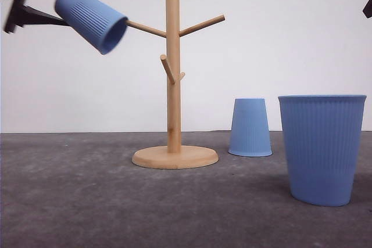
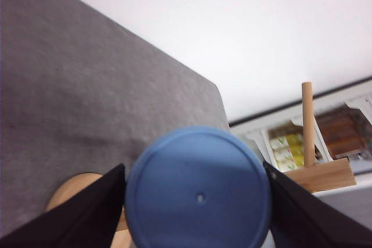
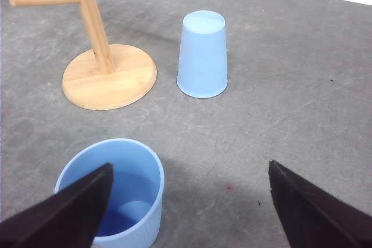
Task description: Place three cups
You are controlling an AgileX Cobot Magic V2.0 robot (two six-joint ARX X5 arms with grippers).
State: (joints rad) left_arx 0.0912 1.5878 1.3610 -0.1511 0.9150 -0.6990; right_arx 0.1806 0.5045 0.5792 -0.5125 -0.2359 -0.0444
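My left gripper (image 1: 58,5) is shut on a light-blue ribbed cup (image 1: 90,18), held high at the upper left and tilted. Its mouth faces the upper left peg of the wooden stand (image 1: 172,85), and the peg's tip reaches the rim. In the left wrist view the cup's flat base (image 2: 197,196) sits between the two black fingers (image 2: 87,213). A second cup (image 1: 250,127) (image 3: 202,53) stands upside down right of the stand. The third cup (image 1: 321,149) (image 3: 136,201) stands upright at the near right. My right gripper (image 3: 195,213) hovers open above the table beside it.
The stand's round base (image 1: 174,157) (image 3: 110,76) rests on the grey table (image 1: 70,201). Its pegs stick out left, right and forward. A white wall is behind the table. A black corner of the right arm (image 1: 368,7) shows at the right edge.
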